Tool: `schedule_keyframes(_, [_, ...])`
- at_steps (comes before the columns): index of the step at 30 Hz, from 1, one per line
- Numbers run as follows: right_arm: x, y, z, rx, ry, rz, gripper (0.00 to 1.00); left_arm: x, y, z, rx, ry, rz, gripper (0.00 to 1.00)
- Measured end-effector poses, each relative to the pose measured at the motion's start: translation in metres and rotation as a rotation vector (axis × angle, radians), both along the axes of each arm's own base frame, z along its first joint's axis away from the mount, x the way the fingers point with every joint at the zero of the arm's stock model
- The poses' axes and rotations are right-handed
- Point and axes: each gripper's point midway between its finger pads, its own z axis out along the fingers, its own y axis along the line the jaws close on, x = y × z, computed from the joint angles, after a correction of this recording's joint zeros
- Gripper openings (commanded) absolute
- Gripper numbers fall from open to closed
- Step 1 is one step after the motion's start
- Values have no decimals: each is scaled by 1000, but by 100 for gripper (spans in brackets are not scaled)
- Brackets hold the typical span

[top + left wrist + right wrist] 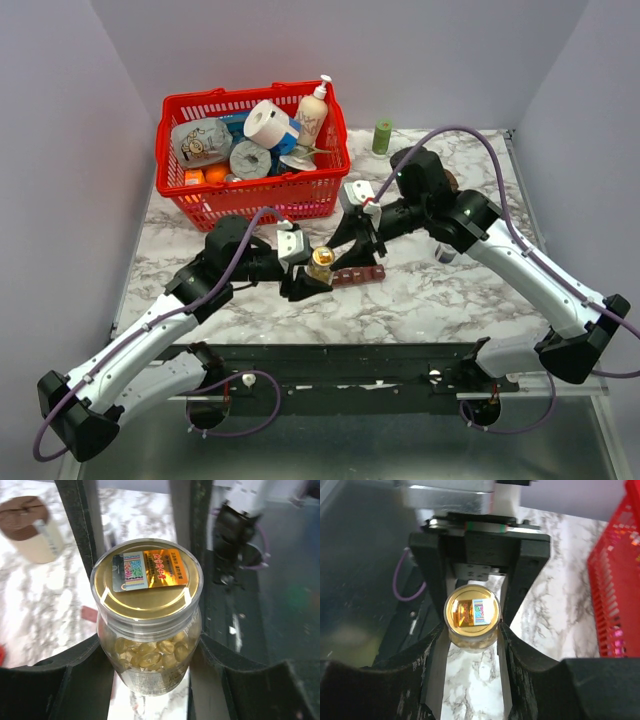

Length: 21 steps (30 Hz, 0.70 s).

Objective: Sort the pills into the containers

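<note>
Left claw [150, 680] grasps the pill bottle [148, 652], right claw [471, 626] is near its gold, illegibly stickered lid [471, 610].

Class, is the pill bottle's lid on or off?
On. The gold lid sits flush over the bottle, with pills seen through the clear wall beneath it.

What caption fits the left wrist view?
Left gripper clamps a clear yellowish plastic bottle of amber pills; right gripper is near its gold-sealed lid.
</note>
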Motion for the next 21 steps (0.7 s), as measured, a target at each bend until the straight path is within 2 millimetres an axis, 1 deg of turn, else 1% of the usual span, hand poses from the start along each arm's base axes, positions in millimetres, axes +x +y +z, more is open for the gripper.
schedule_keyframes(4, [-21, -8, -6, 11, -20, 136, 29, -25, -2, -5, 7, 34, -143, 0])
schedule_keyframes(7, [-26, -11, -9, 13, -23, 171, 36, -33, -3, -8, 8, 56, -198, 0])
schedule_keyframes(8, [-27, -12, -11, 10, -22, 174, 44, -35, -3, -10, 11, 65, -209, 0])
schedule_keyframes(11, [-27, -13, -13, 0, -8, 170, 63, -36, -4, -12, 16, 77, -217, 0])
schedule_keyframes(12, [-27, -13, -13, -2, 1, 166, 75, -35, -4, -12, 17, 76, -213, 0])
schedule_keyframes(14, [-29, -13, -11, -7, 25, 155, 81, -31, -4, -14, 25, 75, -187, 0])
schedule_keyframes(16, [-28, -13, -6, -1, 39, 132, 84, -23, -3, -17, 39, 72, -138, 0])
schedule_keyframes(19, [-24, -12, 4, 6, 64, 67, 84, -8, -2, -17, 46, 52, -53, 0])
schedule_keyframes(21, [-18, -11, 8, 13, 77, 16, 86, 1, -2, -12, 35, 38, 0, 0])
